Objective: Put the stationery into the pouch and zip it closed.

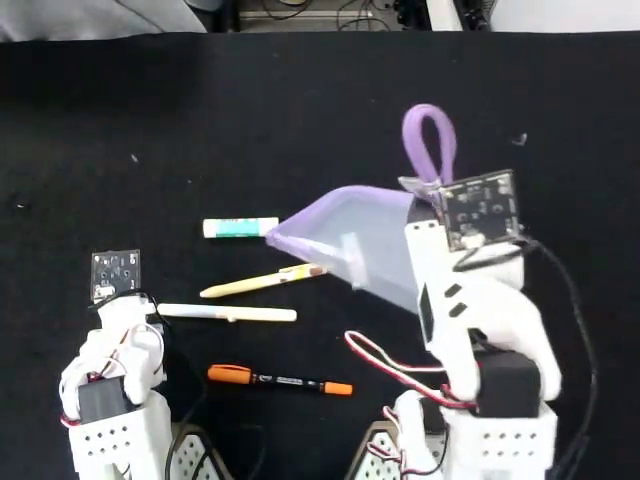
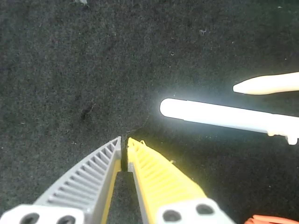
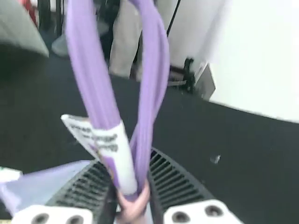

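Starting at the left, the left gripper (image 2: 124, 140) is seen clenched on nothing, its grey and yellow fingertips pressed together just above the black table (image 1: 80, 150), near the blunt end of the white pen (image 1: 228, 313). With the jaws in that state no pen can be taken, and a descent as it stands would probably only nudge the pen and set it rolling. Nearer the arms' bases an orange-capped marker (image 1: 280, 380) is laid, apart from the rest. Farther along, a glue stick (image 1: 240, 227) and a yellow pen (image 1: 262, 281) are found, the glue stick's end just beside the pointed corner of the pouch (image 1: 350, 245); whether the two touch cannot be told. All four pieces are judged to be outside the pouch, so the filling is not yet begun. The pouch is translucent lilac and is held tilted, its low corner toward the stationery and its high end at the right. There the right gripper (image 3: 131, 161) is closed on the purple loop (image 1: 430, 140), which is pinched between the dark fingers at the point where a paper tag is wrapped round it. Held by the loop alone, the pouch could swing or sag, and its mouth is likely to be missed or pushed shut by an incoming pen; the glue stick could also be knocked away by the low corner. Something pale is made out through the pouch wall, but what it is cannot be told, and no stationery is recognised inside.
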